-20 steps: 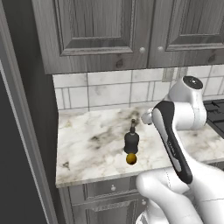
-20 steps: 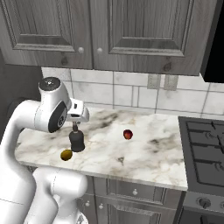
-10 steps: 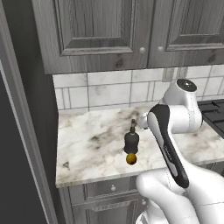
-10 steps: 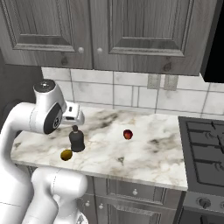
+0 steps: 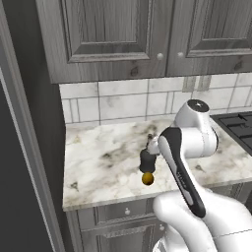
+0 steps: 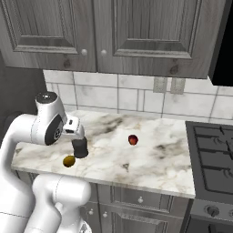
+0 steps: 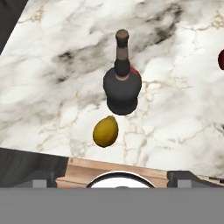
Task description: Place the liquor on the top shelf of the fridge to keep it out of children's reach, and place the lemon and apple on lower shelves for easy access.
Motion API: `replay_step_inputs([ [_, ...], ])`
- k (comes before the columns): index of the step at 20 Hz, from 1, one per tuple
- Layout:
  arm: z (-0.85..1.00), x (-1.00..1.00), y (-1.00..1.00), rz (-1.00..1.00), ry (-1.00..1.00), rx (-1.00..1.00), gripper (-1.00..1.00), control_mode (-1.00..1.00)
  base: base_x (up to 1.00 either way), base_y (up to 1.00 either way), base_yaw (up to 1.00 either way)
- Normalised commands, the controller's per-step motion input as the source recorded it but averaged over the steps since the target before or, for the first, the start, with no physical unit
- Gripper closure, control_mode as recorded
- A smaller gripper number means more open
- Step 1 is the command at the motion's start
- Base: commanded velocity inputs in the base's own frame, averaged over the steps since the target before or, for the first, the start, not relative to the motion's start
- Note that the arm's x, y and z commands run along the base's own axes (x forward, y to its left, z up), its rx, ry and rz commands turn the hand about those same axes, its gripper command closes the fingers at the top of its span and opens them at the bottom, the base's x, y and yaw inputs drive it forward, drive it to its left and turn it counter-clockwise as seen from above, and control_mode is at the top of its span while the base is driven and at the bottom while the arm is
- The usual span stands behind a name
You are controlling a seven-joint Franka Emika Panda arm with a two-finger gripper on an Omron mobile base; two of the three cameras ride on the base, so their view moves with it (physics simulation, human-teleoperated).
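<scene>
Since a second ago the arm's elbow has swung lower and further over the tabletop (image 5: pixel 103 162), so that the wrist now covers the top of the bottle (image 6: pixel 80 148) in the left base view, where before the bottle stood clear beside it. Nothing on the tabletop has shifted.

Rising from the base, the arm bends sharply at the round joint cap and folds back down, with the wrist hanging just above the bottle. From the hand view the camera looks down at the bottle and the lemon (image 7: pixel 106 131). The fingers are released, spread wide, and hold nothing.

Dark and squat, the bottle stands upright near the front edge of the marble tabletop, thin neck and brownish stopper pointing up. Just beside its base, toward the front edge, lies the lemon; whether the two touch cannot be told. The apple (image 6: pixel 133 139) rests well apart from them, further along the tabletop toward the stove (image 6: pixel 214 159).

Behind the tabletop runs a tiled wall (image 6: pixel 136 98) with an outlet plate, and grey wood-grain cupboards (image 6: pixel 150 32) hang above it. Drawers with small knobs sit under the tabletop. A tall dark body (image 5: pixel 19 147) borders the tabletop's end at the left edge of the left base view.
</scene>
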Motion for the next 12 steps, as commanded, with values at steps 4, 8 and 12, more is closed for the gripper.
replay_step_inputs([
  [4, -0.47, 0.00, 0.16, -0.08, 0.11, 0.00, -1.00, -1.00, 0.00, 0.00, 0.00],
  [8, -0.41, 0.00, 0.12, -0.09, 0.12, 0.00, -1.00, -1.00, 0.00, 0.00, 0.00],
  [12, -0.40, 0.00, 0.09, -0.10, 0.08, 0.00, -1.00, -1.00, 0.00, 0.00, 0.00],
])
